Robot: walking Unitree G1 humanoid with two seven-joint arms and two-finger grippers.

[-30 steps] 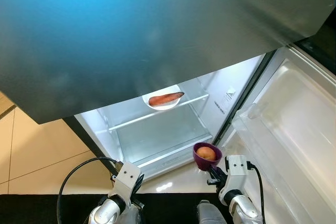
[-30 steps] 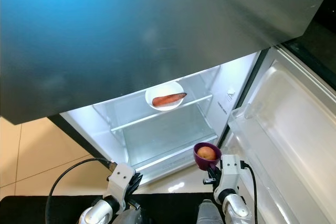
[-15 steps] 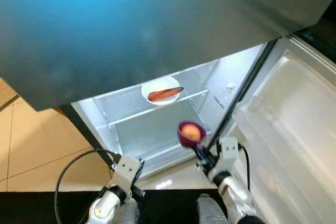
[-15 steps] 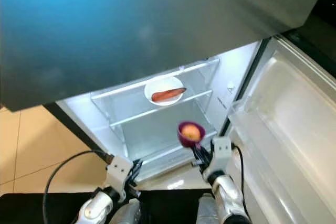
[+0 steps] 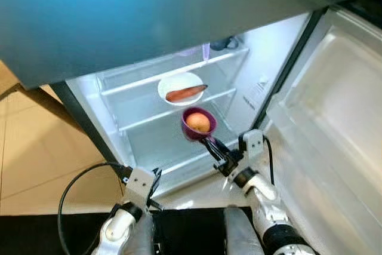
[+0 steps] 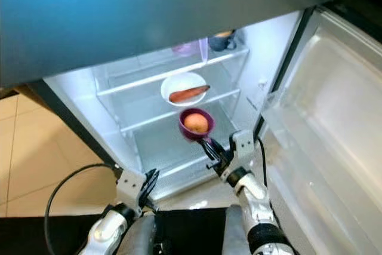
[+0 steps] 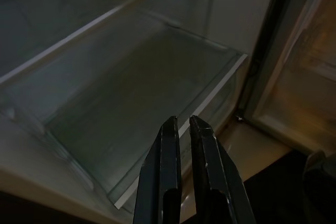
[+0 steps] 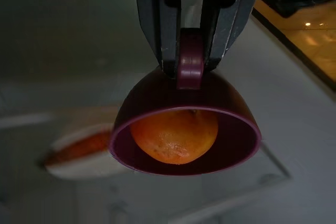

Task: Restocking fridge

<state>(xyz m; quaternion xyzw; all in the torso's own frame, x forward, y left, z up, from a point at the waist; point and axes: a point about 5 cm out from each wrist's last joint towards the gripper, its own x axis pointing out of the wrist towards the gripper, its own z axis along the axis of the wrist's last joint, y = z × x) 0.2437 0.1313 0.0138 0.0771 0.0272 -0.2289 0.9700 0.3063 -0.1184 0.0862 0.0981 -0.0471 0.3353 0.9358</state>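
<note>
- Looking down from the head camera, I saw the fridge standing open, its door swung out on my right and the interior lit.
- I had the right gripper reaching toward the shelves, its two black fingers clamped tight on the handle of a purple cup.
- An orange sat inside that cup; the wrist camera showed the handle pinched between the fingers, the cup tipped with its mouth toward the lens.
- The cup hung in the air in front of the glass shelf, just below and in front of a white plate carrying a sweet potato.
- I could make out some items on the shelf above, too dim to name.
- The left gripper hung low by the fridge's bottom edge, fingers nearly together and holding nothing, pointed at the clear drawer.
- Tan floor tiles lay to my left.
</note>
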